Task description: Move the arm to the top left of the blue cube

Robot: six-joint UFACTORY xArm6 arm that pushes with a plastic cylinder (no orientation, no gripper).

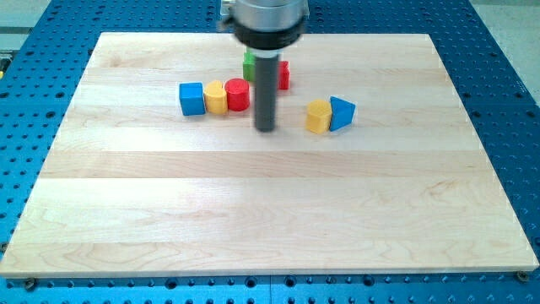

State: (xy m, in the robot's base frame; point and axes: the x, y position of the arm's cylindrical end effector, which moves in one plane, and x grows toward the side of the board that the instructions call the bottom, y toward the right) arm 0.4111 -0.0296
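On the pale, fine-grained wooden board (270, 211), which lies on a blue perforated metal table (506, 101), we have our dark straight rod standing near the middle of the upper half, and my tip (266, 128) rests on bare wood just right of the row of blocks; we carry no gripper, so there is nothing to open or close and nothing is held. The task's blue cube (191, 98) sits at the left end of that row, touching a yellow rounded block (216, 97), which touches a red cylinder (237, 95). To do this step well, we judge we should swing above the row rather than through it, since a straight line left would shove the red cylinder and yellow block into the cube, and stop off its upper-left corner without contact. Behind the rod a green block (250, 64) and a red block (283, 76) are partly hidden, shapes unclear. To the right, a yellow block (318, 116) touches a blue wedge-shaped block (342, 112). All the blocks look smooth and matte
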